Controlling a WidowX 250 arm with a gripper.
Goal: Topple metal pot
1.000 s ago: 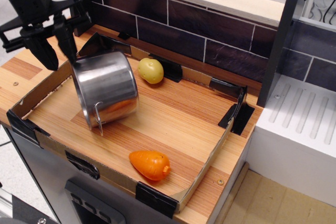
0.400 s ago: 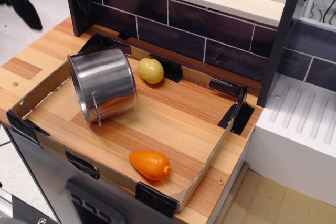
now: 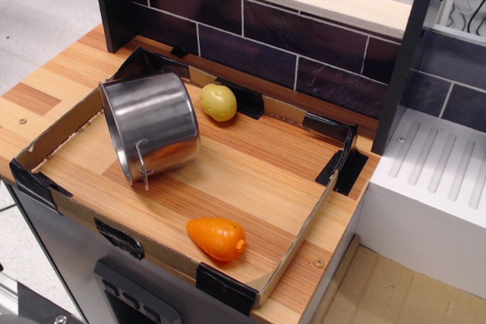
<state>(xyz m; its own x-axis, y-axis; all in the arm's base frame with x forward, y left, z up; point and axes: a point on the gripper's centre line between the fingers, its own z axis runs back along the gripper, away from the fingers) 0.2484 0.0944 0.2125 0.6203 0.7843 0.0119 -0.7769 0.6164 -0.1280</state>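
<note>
The metal pot (image 3: 154,124) lies on its side at the left of the cardboard-walled wooden tray (image 3: 304,221). Its shiny wall faces up, its rim points left toward the cardboard wall, and a thin wire handle (image 3: 141,163) hangs at the front. No gripper or arm shows in the view.
A yellow toy potato (image 3: 219,102) sits just right of the pot near the back wall. An orange toy carrot (image 3: 217,237) lies near the front edge. A dark tiled backsplash (image 3: 304,58) runs behind. A white drainboard (image 3: 433,172) stands to the right.
The gripper, beside the pot's rim at upper left one second ago, rose and left the view. The pot rocked slightly and rests on its side.
</note>
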